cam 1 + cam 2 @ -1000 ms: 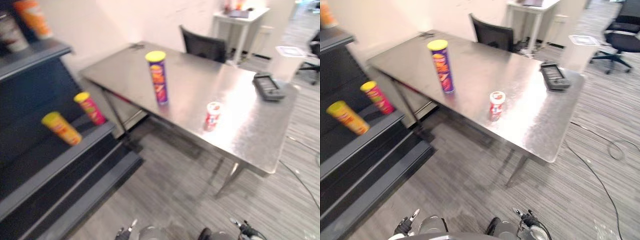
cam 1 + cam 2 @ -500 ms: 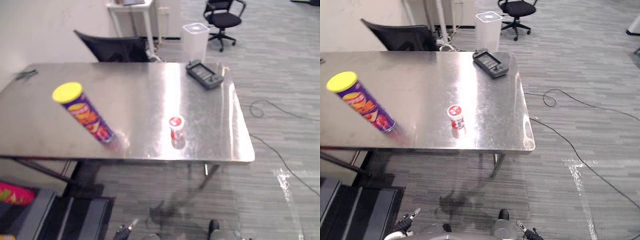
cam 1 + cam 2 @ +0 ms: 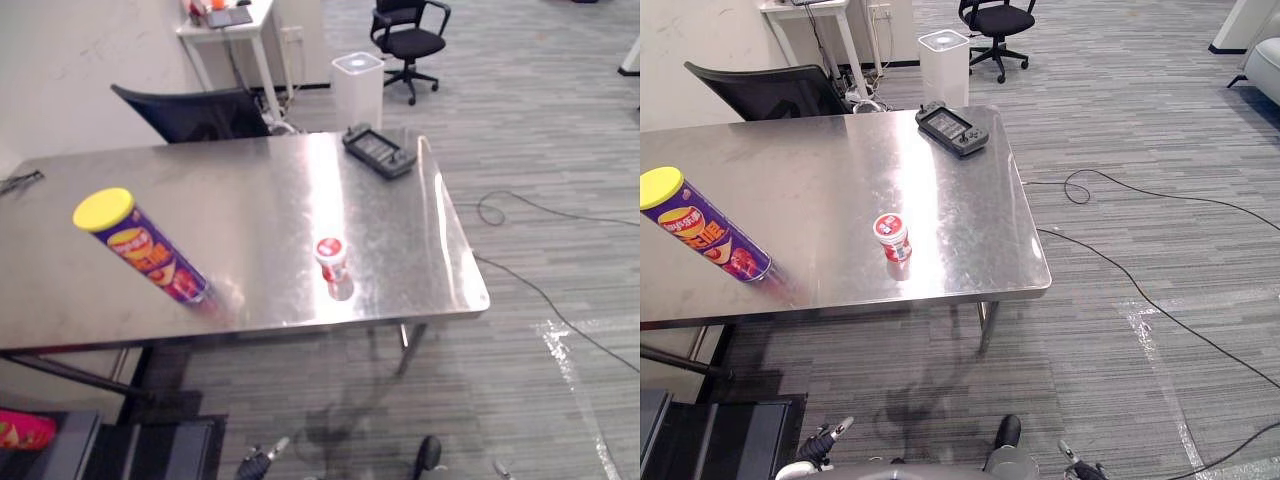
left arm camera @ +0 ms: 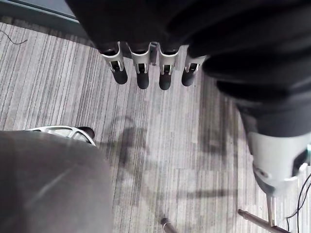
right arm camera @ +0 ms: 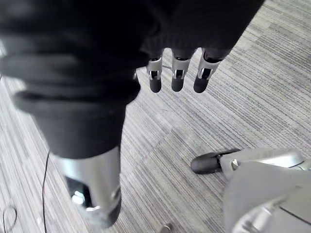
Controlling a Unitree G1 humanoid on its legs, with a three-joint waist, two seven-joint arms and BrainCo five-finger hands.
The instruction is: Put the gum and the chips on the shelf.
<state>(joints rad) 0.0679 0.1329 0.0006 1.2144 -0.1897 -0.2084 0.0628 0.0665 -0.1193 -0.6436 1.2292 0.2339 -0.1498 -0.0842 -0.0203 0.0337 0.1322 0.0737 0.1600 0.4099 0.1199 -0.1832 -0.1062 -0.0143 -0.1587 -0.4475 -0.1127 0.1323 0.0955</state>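
Item 1, chips can (image 3: 141,251): one, purple with a yellow lid, standing on the steel table (image 3: 260,190) towards its left front.

Judged light, a stiff tube with a smooth wall. It is tall for its base, so a nudge near the lid would likely tip it, and a hard squeeze could dent it. Best hold: fingers and thumb wrapped round the middle of the body.

Item 2, gum tub (image 3: 892,237): one, small, red and white, on the same table to the right of the can, well apart from it and near the front edge.

Judged very light, rigid and slick. It is small for the hand, so it may slip or topple. Best hold: a pinch across the body just under the lid.

Left hand (image 4: 142,73): fingers straight and slack, pointing at the floor, holding nothing.

Right hand (image 5: 177,77): the same, fingers straight and nothing in it.

Shelf (image 3: 170,445): dark, at the lower left, with one pink can (image 3: 22,430) standing on it, partly cut off.

Other count: one dark handheld device (image 3: 952,128) at the table's far right corner, one black chair (image 3: 195,113) behind the table, one swivel chair (image 3: 410,28) and one white bin (image 3: 358,85) beyond.
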